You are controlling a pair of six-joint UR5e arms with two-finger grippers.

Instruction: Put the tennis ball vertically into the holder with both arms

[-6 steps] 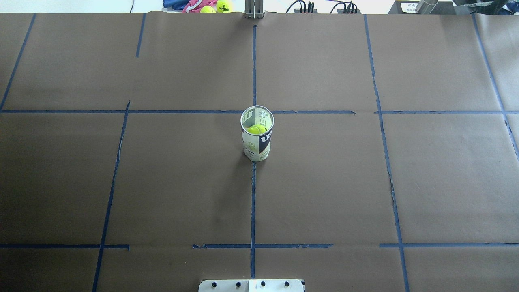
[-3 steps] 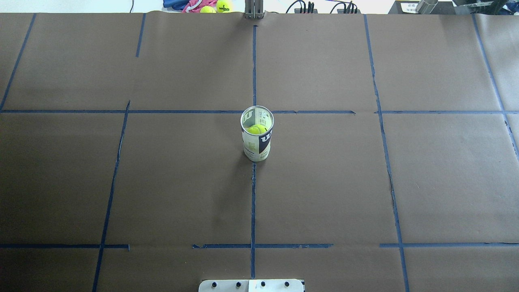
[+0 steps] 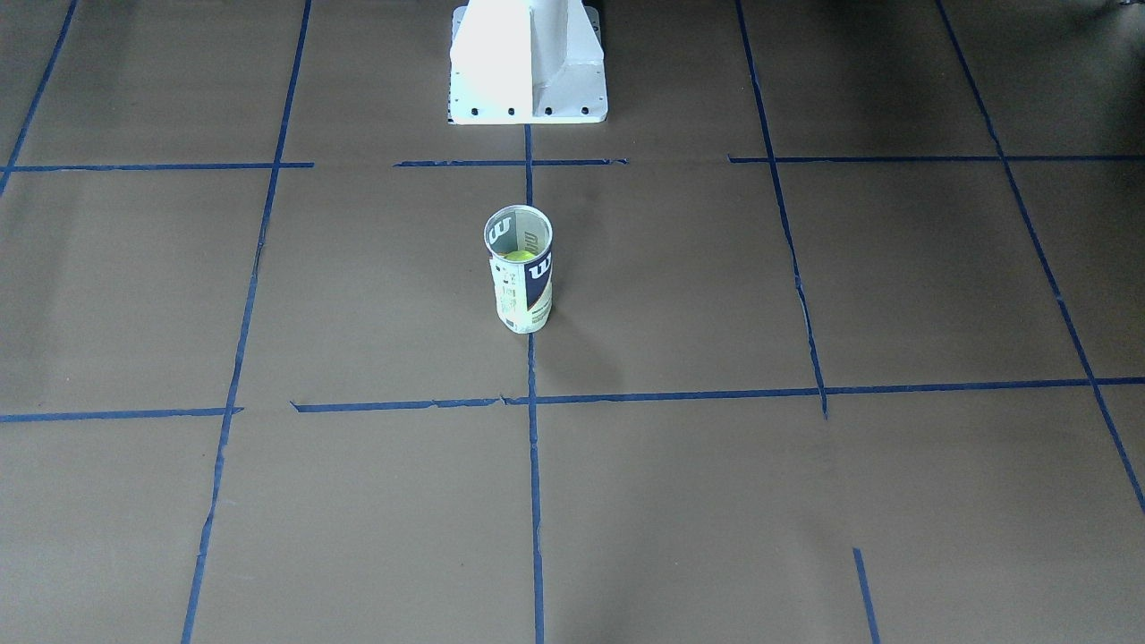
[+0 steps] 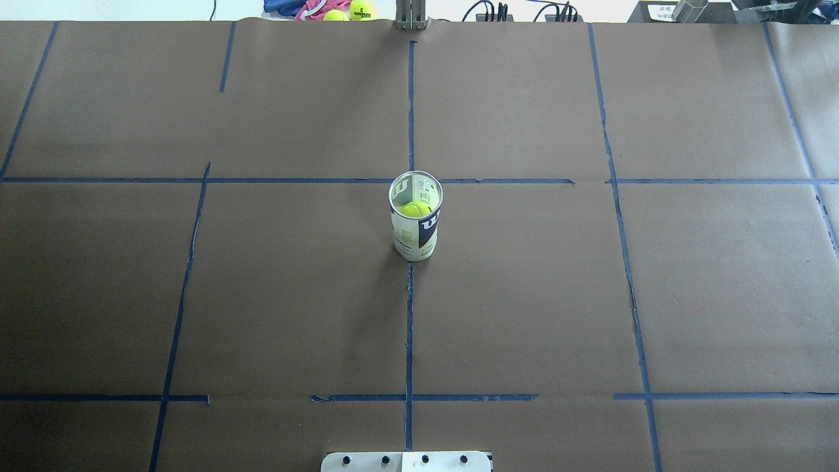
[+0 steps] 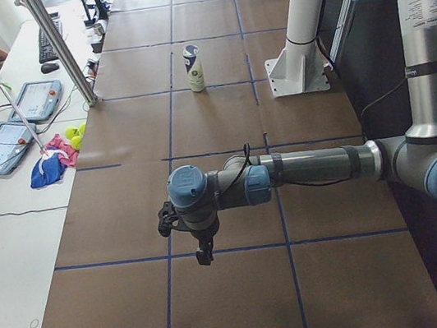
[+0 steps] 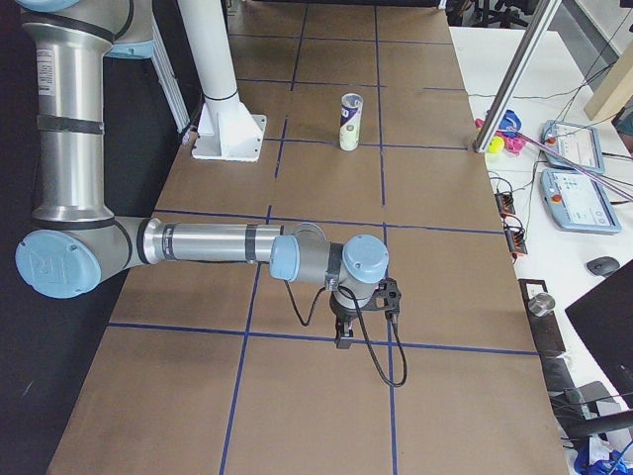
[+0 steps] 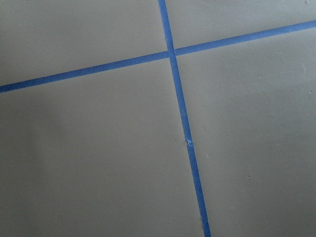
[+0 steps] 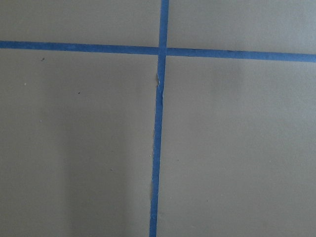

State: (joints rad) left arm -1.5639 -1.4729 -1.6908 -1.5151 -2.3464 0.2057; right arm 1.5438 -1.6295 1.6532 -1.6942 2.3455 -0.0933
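Here, the left fingers (image 5: 205, 252) hang well above the tabletop (image 4: 524, 314), close to a blue tape line (image 5: 240, 249). They show only from the side, so I cannot tell how far apart they stand, but they grip nothing. The same goes for the right fingers (image 6: 343, 334). Both are well apart from the holder (image 4: 417, 231), which stands upright at the tabletop's middle with the tennis ball (image 4: 415, 210) inside. 2 spare balls (image 4: 362, 9) lie beyond the far edge.
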